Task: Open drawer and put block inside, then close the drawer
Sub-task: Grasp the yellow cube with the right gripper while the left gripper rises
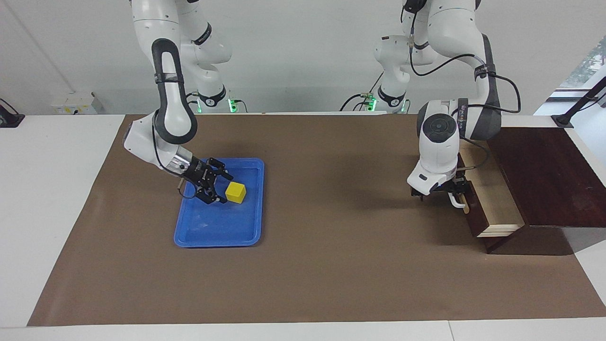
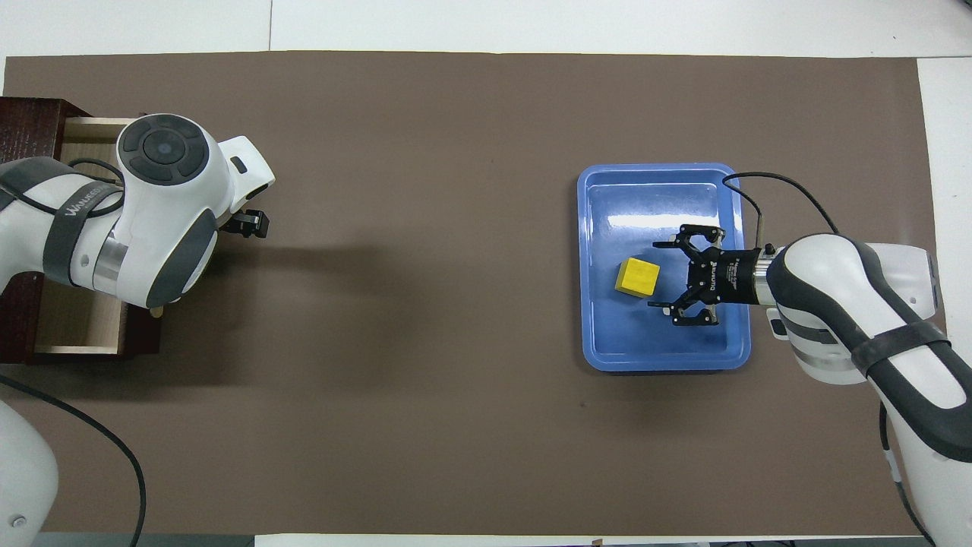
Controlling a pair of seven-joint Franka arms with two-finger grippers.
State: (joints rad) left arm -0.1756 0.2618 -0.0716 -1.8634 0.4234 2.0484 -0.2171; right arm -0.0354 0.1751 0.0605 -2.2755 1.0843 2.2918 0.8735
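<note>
The small yellow block (image 1: 236, 192) lies in the flat blue tray (image 1: 213, 232), toward the right arm's end of the table. My right gripper (image 1: 226, 189) is open and low over the tray, its fingertips on either side of the block's near edge; the overhead view shows the block (image 2: 636, 276) just past the open gripper (image 2: 657, 275). The drawer (image 1: 492, 201) of the dark brown box (image 1: 544, 175) is pulled out, showing its pale wood interior (image 2: 80, 323). My left gripper (image 1: 455, 192) is open and raised beside the drawer, clear of its white handle (image 1: 457, 202).
A brown mat (image 1: 331, 265) covers the table between the tray and the drawer box. The blue tray (image 2: 607, 342) holds only the block. White table edges border the mat. The dark box stands at the left arm's end of the table.
</note>
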